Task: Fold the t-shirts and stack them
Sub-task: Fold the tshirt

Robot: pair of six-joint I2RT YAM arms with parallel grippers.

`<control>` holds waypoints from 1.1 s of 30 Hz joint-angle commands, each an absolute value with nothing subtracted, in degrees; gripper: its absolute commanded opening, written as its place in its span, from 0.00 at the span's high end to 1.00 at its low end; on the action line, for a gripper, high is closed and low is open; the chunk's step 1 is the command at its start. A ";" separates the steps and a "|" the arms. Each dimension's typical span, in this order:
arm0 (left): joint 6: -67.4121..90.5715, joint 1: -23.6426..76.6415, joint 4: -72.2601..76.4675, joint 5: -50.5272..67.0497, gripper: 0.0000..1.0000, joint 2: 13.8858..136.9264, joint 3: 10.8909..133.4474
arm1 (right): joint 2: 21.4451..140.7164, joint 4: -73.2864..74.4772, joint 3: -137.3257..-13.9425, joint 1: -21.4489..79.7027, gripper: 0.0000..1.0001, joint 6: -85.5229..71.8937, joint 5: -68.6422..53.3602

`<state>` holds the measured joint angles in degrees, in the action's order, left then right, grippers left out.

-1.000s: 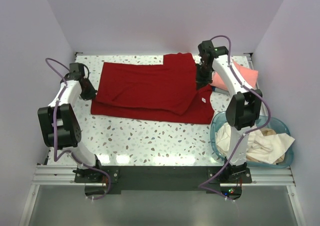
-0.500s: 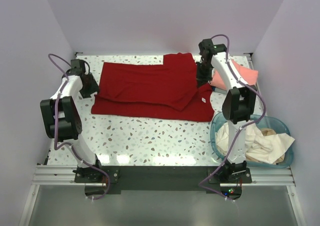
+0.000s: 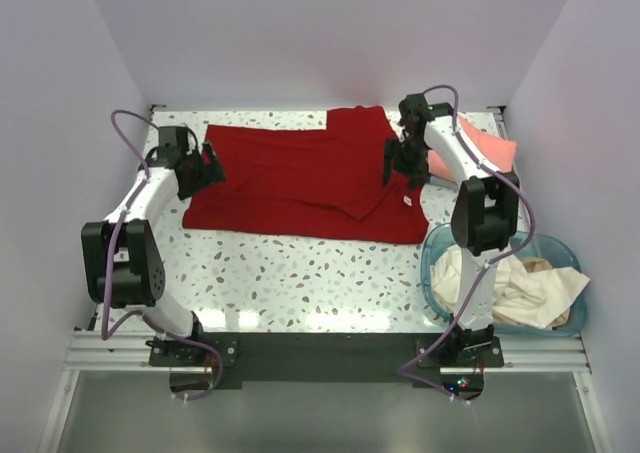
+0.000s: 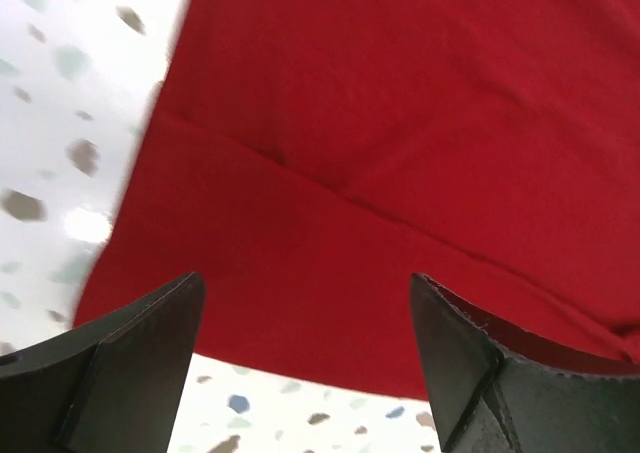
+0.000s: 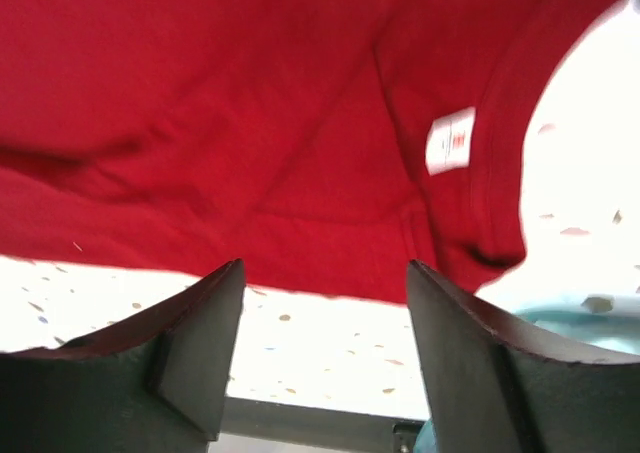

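Note:
The dark red t-shirt lies folded lengthwise across the back of the table, its white neck label at the right end. My left gripper hovers open over the shirt's left edge; the left wrist view shows red cloth under the spread fingers, with nothing between them. My right gripper is open above the collar end, and the label shows beyond its fingers. A salmon-pink t-shirt lies folded at the back right. Cream-white t-shirts are heaped in the basket.
The teal plastic basket stands at the front right beside the right arm's base. White walls close in the table at the back and on both sides. The speckled tabletop shows in front of the red shirt.
Both grippers have opened and let go of the red shirt. The left gripper moved right over the shirt's left edge; the right gripper shifted a little toward the front.

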<state>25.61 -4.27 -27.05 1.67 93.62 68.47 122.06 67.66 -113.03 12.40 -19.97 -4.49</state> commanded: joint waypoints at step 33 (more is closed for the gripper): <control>29.53 -10.02 -13.45 14.59 0.05 91.06 44.39 | 119.97 47.37 -91.31 22.06 0.52 -26.72 -18.02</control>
<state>32.08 -9.30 -8.69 17.76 91.66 46.57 119.42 48.71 -88.51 22.15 -25.87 -16.58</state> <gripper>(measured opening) 0.940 0.489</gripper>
